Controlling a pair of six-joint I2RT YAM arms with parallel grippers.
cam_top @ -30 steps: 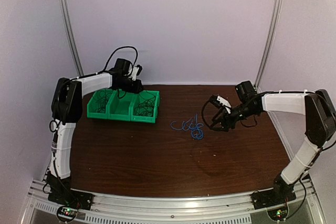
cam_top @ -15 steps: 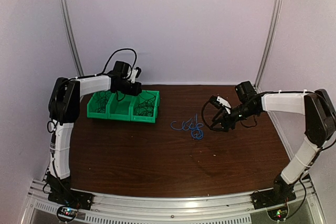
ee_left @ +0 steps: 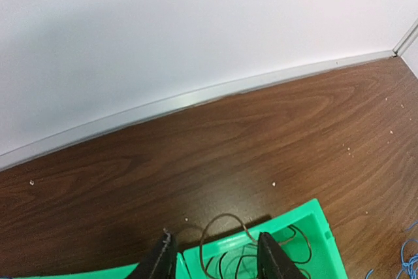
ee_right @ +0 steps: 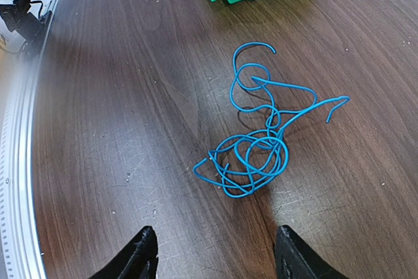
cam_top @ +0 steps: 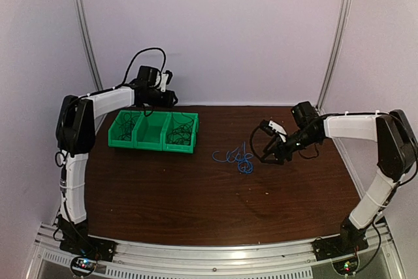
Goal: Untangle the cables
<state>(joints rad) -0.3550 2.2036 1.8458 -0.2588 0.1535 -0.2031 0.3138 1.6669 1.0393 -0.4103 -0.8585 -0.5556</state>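
Obs.: the left pincer had been raised from low over the bin to a position above its far rim, near the back wall. Over the same second its jaws had been closed and then parted again. In the left wrist view they were seen part open with nothing clamped. A loop of dark cables was seen below and between them, lying in the end compartment of the bin. Taken as a strand just released there, though the release itself could not be confirmed.

The right pincer had not been moved. It was held low over the worktop with jaws wide apart and empty, aimed at the blue cables.

Location of cables: the blue ones were left in one knotted heap on the bare worktop, near the middle, just ahead of the right pincer and well apart from the bin. Dark ones were seen in the bin's two outer compartments.

Assessment: sorting of a dark strand was judged unfinished. The blue heap was judged still tangled, so most of the work remained. A grasp on a free blue end by the right pincer was considered the likely next step.
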